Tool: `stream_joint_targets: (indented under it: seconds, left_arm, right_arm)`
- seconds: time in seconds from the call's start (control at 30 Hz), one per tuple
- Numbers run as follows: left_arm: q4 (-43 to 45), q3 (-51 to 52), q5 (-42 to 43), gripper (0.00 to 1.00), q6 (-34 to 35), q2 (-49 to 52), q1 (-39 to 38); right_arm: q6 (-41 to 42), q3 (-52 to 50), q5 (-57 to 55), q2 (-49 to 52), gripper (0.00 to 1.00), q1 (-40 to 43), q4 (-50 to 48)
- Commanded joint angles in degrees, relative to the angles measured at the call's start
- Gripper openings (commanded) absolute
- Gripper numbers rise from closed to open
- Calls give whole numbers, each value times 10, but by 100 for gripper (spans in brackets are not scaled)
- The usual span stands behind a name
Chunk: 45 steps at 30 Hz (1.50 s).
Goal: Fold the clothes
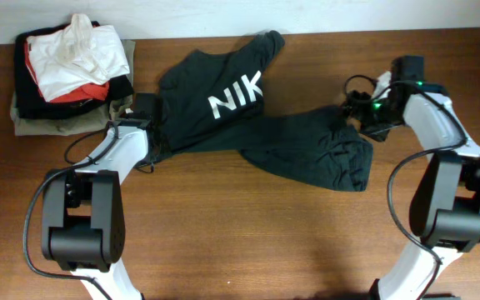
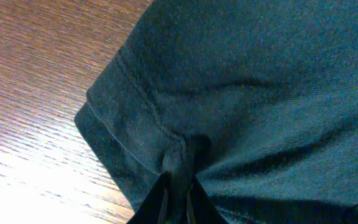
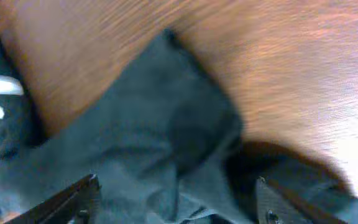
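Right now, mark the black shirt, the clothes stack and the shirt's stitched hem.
black shirt (image 1: 194, 79), overhead view, on the chest panel.
clothes stack (image 1: 73, 54), overhead view, on the white top layer.
stitched hem (image 2: 123, 106), left wrist view, on the hem band.

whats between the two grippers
The black shirt, lying from the left gripper across to the right gripper; the overhead view shows it.

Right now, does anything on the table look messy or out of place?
The black shirt lies twisted and bunched across the table, its lettering cut off at a fold. On the pile, the white top sits crumpled.
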State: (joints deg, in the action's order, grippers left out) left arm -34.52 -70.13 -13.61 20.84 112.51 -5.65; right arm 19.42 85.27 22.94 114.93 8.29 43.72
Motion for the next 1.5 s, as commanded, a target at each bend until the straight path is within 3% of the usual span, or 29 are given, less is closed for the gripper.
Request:
stream_joint_targets:
  seconds: [0.0,0.43,0.53,0.77,0.83,0.9,0.93,1.23,1.3,1.47]
  left_arm:
    - [-2,-2,7,9,8,15,1]
    - [-2,-2,7,10,8,15,1]
    - [-1,-2,7,10,8,15,1]
    - [-1,-2,7,10,8,15,1]
    - [-1,-2,7,10,8,15,1]
    - [-1,-2,7,10,8,15,1]
    - [-1,-2,7,10,8,15,1]
    - [-1,-2,8,9,8,15,1]
    - [-11,-8,15,1,8,10,1]
    - [-70,-50,24,0,1,-50,1]
  right_arm:
    - [-9,3,-52,1,75,-35,-3]
    - [-5,2,-138,1,77,-41,28]
    - [-5,1,-139,3,71,-40,33]
    - [-5,1,-146,21,47,-41,40]
    - [-3,1,-146,21,34,-40,43]
    - [10,1,-146,21,6,-38,43]
    - [15,2,-146,21,4,-37,43]
    - [26,2,-145,3,4,-7,61]
    - [32,3,-144,-20,4,-7,73]
    - [34,3,-144,-119,4,-7,111]
